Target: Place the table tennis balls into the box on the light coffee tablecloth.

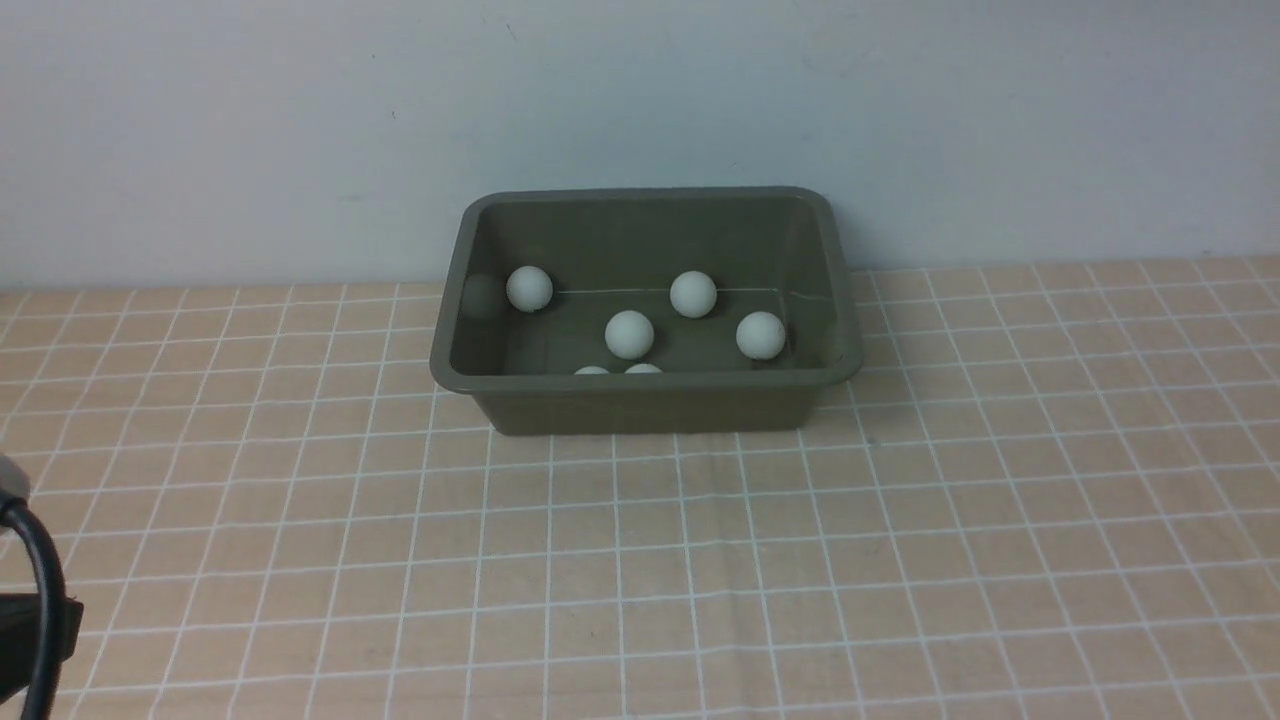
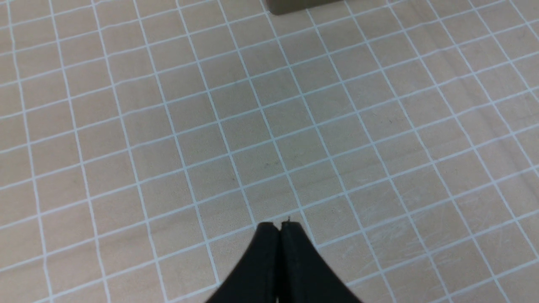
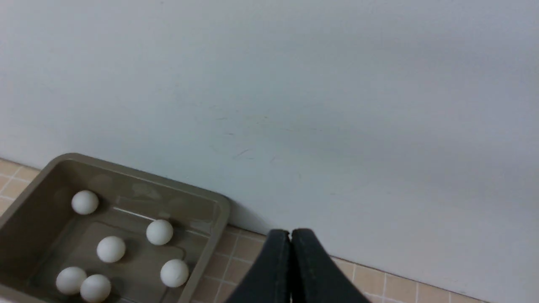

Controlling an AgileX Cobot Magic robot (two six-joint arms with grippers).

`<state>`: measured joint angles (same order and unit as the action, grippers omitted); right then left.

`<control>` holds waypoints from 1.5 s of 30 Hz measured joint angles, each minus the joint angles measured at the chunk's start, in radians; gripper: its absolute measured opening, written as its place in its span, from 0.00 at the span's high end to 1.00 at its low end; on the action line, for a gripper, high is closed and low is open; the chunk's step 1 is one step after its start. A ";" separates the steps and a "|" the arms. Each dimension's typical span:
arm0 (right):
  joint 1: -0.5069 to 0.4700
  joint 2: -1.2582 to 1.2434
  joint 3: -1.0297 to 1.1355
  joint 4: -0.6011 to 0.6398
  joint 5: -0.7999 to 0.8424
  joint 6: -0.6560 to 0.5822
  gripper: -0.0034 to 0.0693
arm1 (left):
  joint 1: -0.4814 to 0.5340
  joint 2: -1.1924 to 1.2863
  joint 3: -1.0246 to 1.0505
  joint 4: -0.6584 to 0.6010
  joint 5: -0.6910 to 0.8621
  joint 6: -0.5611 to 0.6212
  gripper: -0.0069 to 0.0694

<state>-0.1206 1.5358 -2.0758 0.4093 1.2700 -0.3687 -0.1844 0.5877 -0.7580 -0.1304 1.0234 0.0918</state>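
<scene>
All six small matte white table tennis balls [image 3: 110,248] rest inside the rectangular olive-green plastic box [image 1: 640,380] on the peach-tan white-gridded tablecloth [image 1: 700,560], the task apparently complete, with left gripper [image 2: 280,225] and right gripper [image 3: 290,232] pressed together, empty, clear of the box.

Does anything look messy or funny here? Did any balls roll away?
Nothing stands out. All six small white table tennis balls lie inside the olive-green plastic box, which sits upright on the peach-tan checked tablecloth. No ball shows on the cloth. The left gripper and right gripper have their jaws shut, empty.
</scene>
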 joint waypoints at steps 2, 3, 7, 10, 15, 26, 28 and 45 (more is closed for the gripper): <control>0.000 -0.133 0.133 0.001 0.000 0.000 0.97 | 0.000 0.000 0.000 0.000 -0.008 0.000 1.00; 0.000 -0.191 0.205 0.001 0.000 -0.003 0.97 | 0.000 0.000 0.000 0.000 -0.008 0.000 1.00; 0.000 -0.414 0.534 -0.001 -0.030 -0.049 0.97 | 0.000 0.000 0.000 0.000 -0.008 0.000 1.00; 0.000 -0.574 0.788 0.002 -0.163 -0.101 0.97 | 0.000 0.000 0.000 0.000 -0.012 0.000 1.00; 0.010 -0.842 1.210 0.005 -0.471 -0.186 0.97 | 0.000 0.000 0.000 0.000 -0.013 0.000 1.00; 0.258 -1.219 1.698 0.100 -0.646 -0.330 0.97 | 0.000 0.000 0.000 -0.015 -0.028 0.000 1.00; 0.323 -1.296 1.701 0.098 -0.648 -0.356 0.97 | 0.000 0.000 0.000 -0.031 -0.032 0.000 1.00; 0.367 -1.367 1.719 -0.217 -0.641 -0.052 0.97 | 0.000 0.000 0.000 -0.144 -0.038 0.088 1.00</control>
<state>0.2464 0.1693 -0.3565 0.1924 0.6287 -0.4203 -0.1844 0.5877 -0.7580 -0.2746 0.9857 0.1797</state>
